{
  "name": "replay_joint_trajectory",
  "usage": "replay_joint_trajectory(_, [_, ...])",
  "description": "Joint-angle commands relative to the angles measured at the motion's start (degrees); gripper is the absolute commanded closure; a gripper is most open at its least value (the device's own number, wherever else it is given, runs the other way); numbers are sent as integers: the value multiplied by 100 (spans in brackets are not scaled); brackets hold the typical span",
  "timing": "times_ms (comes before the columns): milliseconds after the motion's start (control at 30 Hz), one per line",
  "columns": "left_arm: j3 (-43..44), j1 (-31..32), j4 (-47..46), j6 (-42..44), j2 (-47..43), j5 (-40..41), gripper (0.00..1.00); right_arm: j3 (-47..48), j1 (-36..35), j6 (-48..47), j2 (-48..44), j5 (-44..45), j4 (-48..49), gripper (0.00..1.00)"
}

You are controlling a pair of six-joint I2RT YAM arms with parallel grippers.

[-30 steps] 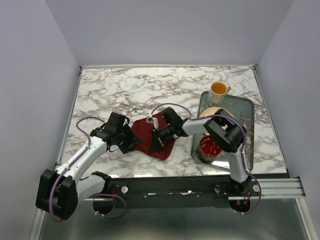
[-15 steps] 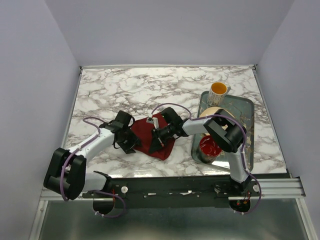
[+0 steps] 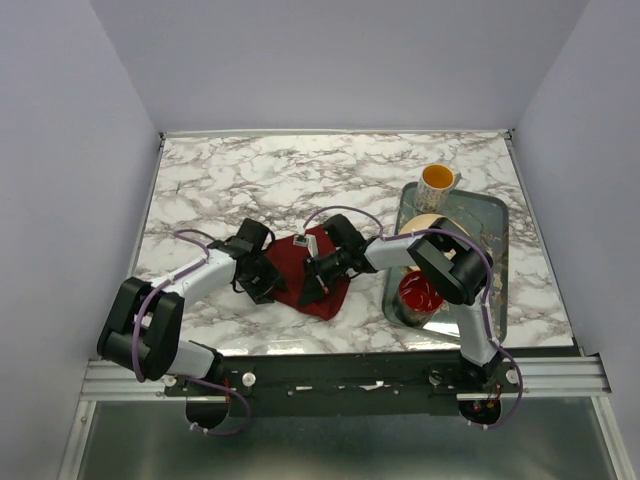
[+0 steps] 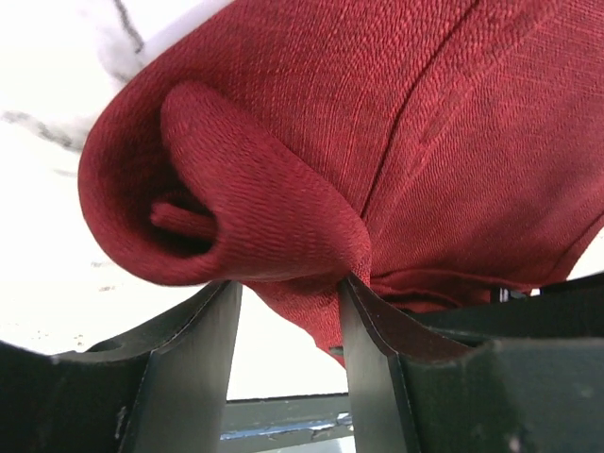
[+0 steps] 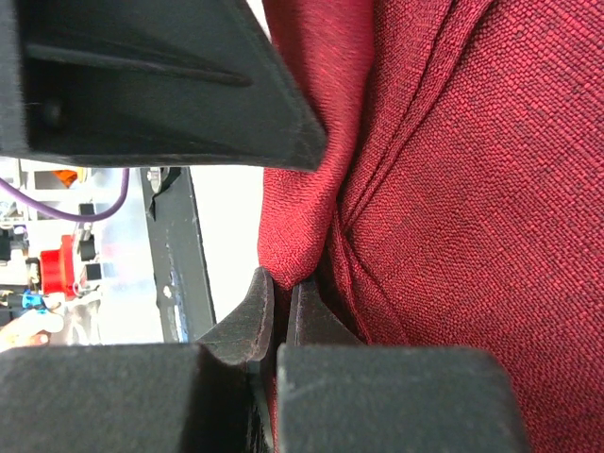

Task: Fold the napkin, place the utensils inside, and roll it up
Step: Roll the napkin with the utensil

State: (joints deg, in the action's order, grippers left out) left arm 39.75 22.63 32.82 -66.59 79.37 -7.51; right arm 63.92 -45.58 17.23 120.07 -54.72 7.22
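The maroon napkin (image 3: 322, 285) lies bunched on the marble table between my two grippers. My left gripper (image 3: 262, 281) is at its left edge. In the left wrist view the napkin's rolled end (image 4: 255, 189) curls just above the open jaws (image 4: 288, 293), with some cloth hanging into the gap and touching the right finger (image 4: 373, 340). My right gripper (image 3: 312, 282) is over the napkin's middle. In the right wrist view its jaws (image 5: 281, 288) are shut on a fold of the napkin (image 5: 444, 208). The blue utensil is hidden.
A metal tray (image 3: 495, 215) stands at the right with a yellow-lined mug (image 3: 438, 182), a plate (image 3: 428, 225) and a red bowl (image 3: 418, 292). The table's front rail (image 3: 340, 370) runs close below the napkin. The marble table top (image 3: 300, 175) stretches behind the arms.
My left arm has moved down, lowering its gripper at the napkin's left edge. The right gripper has stayed on the napkin.
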Motion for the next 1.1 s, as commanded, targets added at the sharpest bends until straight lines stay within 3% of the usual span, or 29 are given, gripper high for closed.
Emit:
replay_joint_trajectory(0, [-89, 22, -337, 128, 350, 347, 48, 6, 6, -396, 122, 479, -537, 96])
replay_joint_trajectory(100, [-142, 22, -478, 172, 482, 372, 52, 94, 6, -484, 113, 515, -696, 92])
replay_joint_trajectory(200, [-204, 13, -522, 234, 588, 364, 64, 164, 6, -563, 69, 646, -994, 88])
replay_joint_trajectory(367, [-301, 4, -592, 216, 641, 267, 71, 559, -73, -782, -273, 1287, -1986, 64])
replay_joint_trajectory(433, [-310, 13, -619, 225, 658, 224, 74, 744, -170, -844, -554, 1936, -2555, 54])
replay_joint_trajectory(667, [-248, 13, -575, 225, 720, 74, 79, 1211, -776, -1056, -1477, 4141, -3754, 40])
replay_joint_trajectory(833, [-213, 13, -601, 85, 720, -110, 79, 659, -1741, -942, -1855, 6268, -3221, 37])
replay_joint_trajectory(1067, [-318, -22, -601, -38, 597, -155, 79, 209, -2587, -809, -1812, 7755, -2323, 36])
